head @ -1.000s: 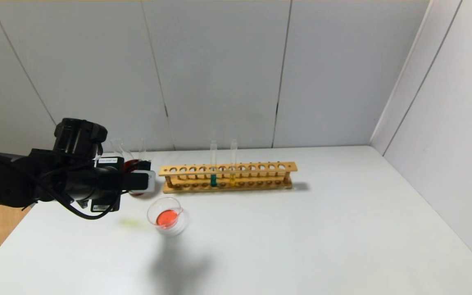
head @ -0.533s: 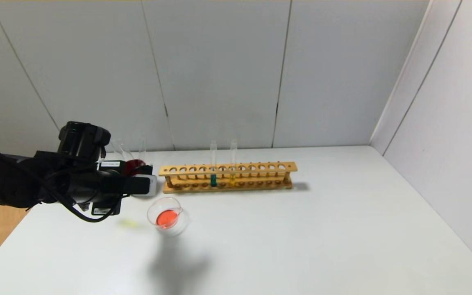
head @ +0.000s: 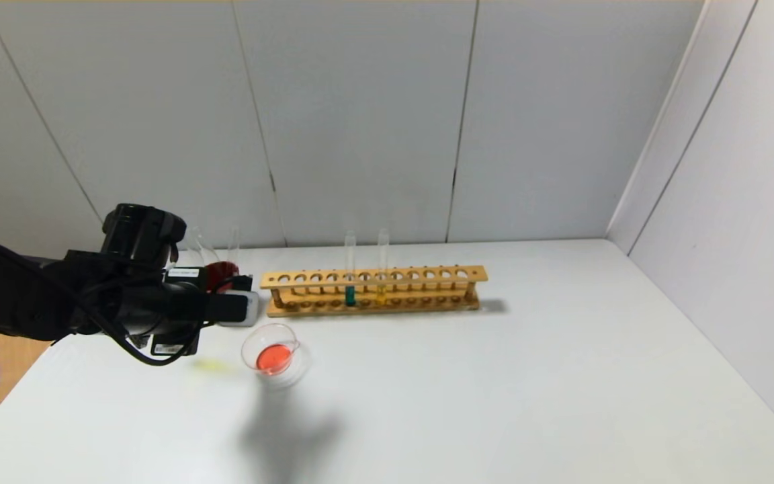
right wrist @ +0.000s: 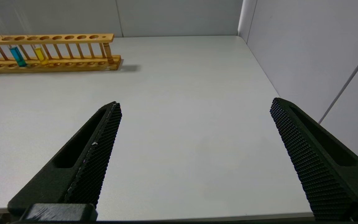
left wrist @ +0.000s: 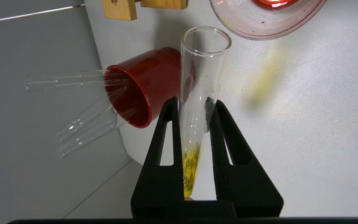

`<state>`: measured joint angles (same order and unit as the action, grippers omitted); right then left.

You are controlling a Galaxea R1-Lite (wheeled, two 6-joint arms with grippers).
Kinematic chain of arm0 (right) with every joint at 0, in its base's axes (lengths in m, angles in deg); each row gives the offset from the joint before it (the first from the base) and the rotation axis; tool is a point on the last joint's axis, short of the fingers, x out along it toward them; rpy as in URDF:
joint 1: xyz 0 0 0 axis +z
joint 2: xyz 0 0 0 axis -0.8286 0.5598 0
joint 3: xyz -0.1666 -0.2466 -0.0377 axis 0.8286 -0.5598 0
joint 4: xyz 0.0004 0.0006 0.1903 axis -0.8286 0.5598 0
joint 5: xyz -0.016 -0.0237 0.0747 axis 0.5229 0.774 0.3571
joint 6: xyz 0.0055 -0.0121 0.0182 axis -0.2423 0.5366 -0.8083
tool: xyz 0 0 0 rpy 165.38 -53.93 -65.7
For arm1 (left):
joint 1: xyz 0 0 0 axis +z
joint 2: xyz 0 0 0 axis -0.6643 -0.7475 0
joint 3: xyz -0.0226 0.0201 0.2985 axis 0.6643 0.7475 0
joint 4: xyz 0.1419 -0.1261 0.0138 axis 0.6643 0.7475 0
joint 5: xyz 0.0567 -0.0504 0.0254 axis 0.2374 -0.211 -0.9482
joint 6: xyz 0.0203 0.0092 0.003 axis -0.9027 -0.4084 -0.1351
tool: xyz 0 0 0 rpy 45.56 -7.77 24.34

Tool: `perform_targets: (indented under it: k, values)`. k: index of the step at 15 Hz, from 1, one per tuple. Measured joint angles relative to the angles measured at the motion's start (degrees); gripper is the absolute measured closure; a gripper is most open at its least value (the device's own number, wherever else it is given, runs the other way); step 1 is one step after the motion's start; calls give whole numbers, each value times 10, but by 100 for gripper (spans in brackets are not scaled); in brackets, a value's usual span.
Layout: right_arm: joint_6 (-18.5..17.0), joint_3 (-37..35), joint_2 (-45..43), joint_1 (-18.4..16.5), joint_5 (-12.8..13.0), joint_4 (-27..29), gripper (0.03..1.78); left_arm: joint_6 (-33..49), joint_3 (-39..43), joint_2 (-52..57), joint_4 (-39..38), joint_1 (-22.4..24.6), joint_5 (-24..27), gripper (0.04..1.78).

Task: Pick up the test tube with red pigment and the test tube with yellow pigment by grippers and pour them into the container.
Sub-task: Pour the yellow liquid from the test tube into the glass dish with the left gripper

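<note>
My left gripper (left wrist: 193, 104) is shut on the test tube with yellow pigment (left wrist: 202, 77). The tube lies tilted, its open mouth towards the container (left wrist: 259, 21), with the yellow liquid pooled at its closed end between the fingers. In the head view the left gripper (head: 244, 304) hovers just left of and behind the container (head: 273, 355), a clear glass dish holding red-orange liquid. No tube with red liquid shows. My right gripper (right wrist: 194, 104) is open and empty over bare table, out of the head view.
A dark red cup (left wrist: 144, 84) with several empty glass tubes (left wrist: 64, 81) stands beside the left gripper. A wooden rack (head: 373, 289) holds a green-liquid tube (head: 350, 293) and a yellow-liquid tube (head: 381, 290). A yellow smear (head: 211, 366) lies on the table left of the dish.
My left arm has shifted a little lower, still holding the tube. The dish, the rack and the right gripper have not moved.
</note>
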<state>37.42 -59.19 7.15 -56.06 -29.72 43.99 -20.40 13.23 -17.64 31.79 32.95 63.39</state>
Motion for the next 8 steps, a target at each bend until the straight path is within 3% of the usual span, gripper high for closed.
perform_targets:
  k: [8]
  values:
    - [0,0,0,0,0,0,6,-28,-1,-10,0,1,-23,151]
